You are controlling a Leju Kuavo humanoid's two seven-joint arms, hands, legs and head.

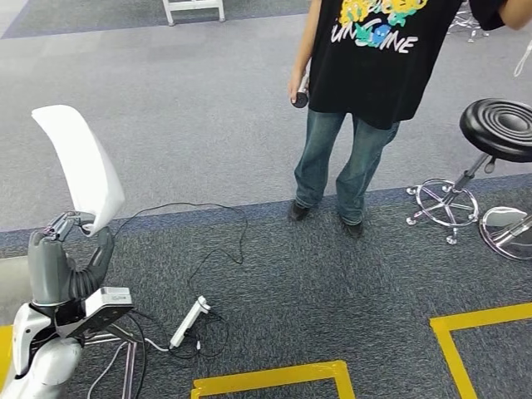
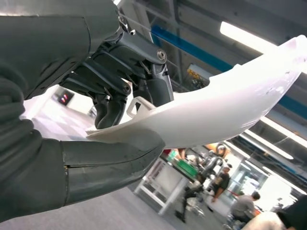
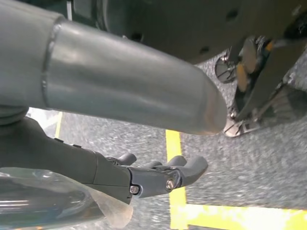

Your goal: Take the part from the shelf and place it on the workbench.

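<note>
The part [image 1: 81,166] is a white, curved, glossy shell that stands up from my left hand [image 1: 62,258] at the left edge of the head view. In the left wrist view the thick thumb [image 2: 108,167] lies under the shell's [image 2: 224,105] narrow end and the dark fingers [image 2: 145,81] press on it from the other side. My right hand [image 3: 72,153] hangs over grey carpet, its thumb [image 3: 126,81] and dark fingers [image 3: 163,175] apart with nothing between them.
A person [image 1: 370,75] in a black T-shirt and jeans stands ahead on the grey carpet, holding a small dark object. A black stool [image 1: 499,125] stands at the right. A cable with a white plug strip [image 1: 188,322] lies near my left arm. Yellow floor tape [image 1: 269,378] marks rectangles.
</note>
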